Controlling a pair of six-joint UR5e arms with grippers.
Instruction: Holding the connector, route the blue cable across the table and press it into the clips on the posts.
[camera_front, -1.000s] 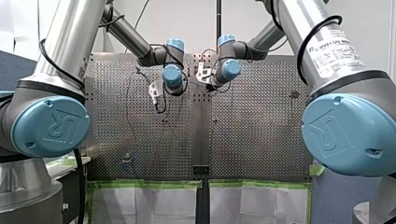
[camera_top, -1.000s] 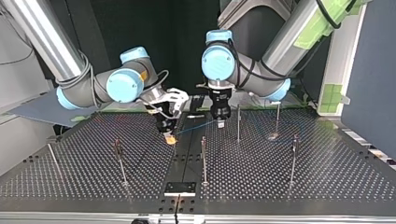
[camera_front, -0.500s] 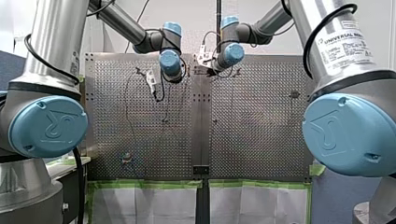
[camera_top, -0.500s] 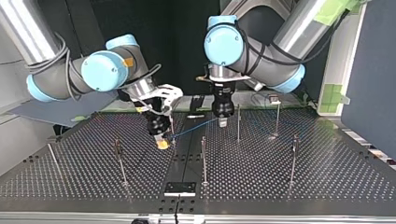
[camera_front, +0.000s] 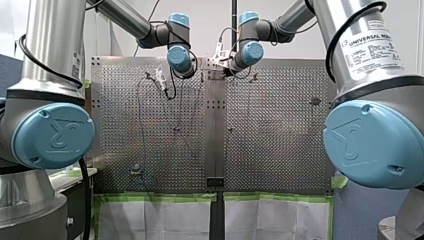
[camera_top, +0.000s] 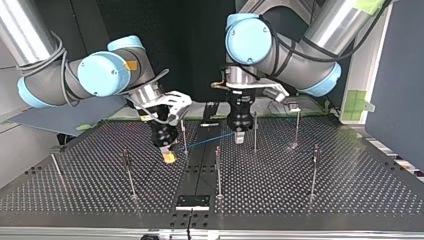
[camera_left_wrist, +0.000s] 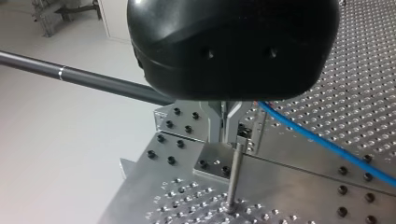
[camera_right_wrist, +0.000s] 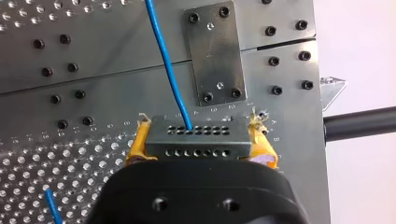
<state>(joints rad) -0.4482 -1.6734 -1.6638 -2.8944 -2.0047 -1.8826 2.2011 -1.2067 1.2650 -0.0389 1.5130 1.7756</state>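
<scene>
Tabletop: a perforated metal tabletop (camera_top: 300, 200) studded with thin upright posts, with a dark room behind it.
Right fingers: my right gripper (camera_top: 168, 151) is closed on the connector (camera_right_wrist: 196, 138), a grey block with rows of holes; a yellow pad (camera_right_wrist: 138, 142) clamps each end.
Left fingers: my left gripper (camera_top: 239, 137) has its metal fingers (camera_left_wrist: 215, 123) pinched together on the blue cable (camera_top: 205, 140), which comes out just beside them.
Cable's lie: it leaves the connector's face straight ahead of the right fingers and runs as one taut line between the two grippers.
Deciding relation: one post (camera_top: 184, 135) stands just beside the right fingers, between the grippers, and the span crosses it near its foot. I cannot tell whether they touch.
Nearer arm: my right for that post. Another post (camera_left_wrist: 233, 177) rises just ahead of the left fingers, its clip (camera_left_wrist: 242, 133) close under their tips.
View differences: only the right wrist view shows the grip on the connector closely, and only the left wrist view shows a clip. The top view alone shows the whole span.
</scene>
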